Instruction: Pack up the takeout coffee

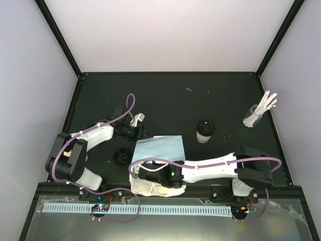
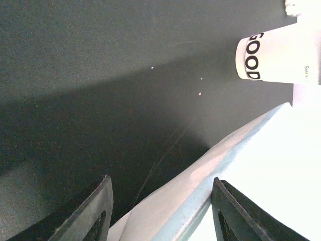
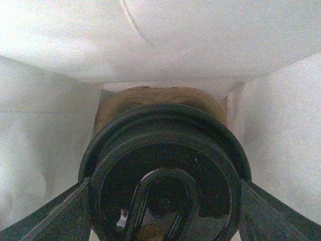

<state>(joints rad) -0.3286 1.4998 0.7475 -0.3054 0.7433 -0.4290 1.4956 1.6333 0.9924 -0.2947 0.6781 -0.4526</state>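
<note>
Cup held inside the bag, beside the carrier

Right fingers (image 3: 55,221) clamp the black-lidded small cream paper cup (image 3: 160,155) inside the light-blue paper bag (image 1: 159,146), beside the brown moulded-pulp carrier (image 3: 150,95), likely to seat it. Left fingers (image 2: 90,216), apart, straddle the bag's 11 o'clock edge, probably steadying it. A second such cup (image 1: 204,129) waits at 2 o'clock.

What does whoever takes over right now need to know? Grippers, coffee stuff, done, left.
Left gripper: open, straddling the blue bag at its edge, not clamped.
Right gripper: inside the bag, shut on a lidded cup; brown carrier just behind it.
Second cup: upright on the table, right of the bag.
Dark round thing left of the bag: cup or loose lid, cannot tell.
Done: carrier and one cup are in the bag; cup not yet released.
Left: release it, then pack the second cup.
</note>
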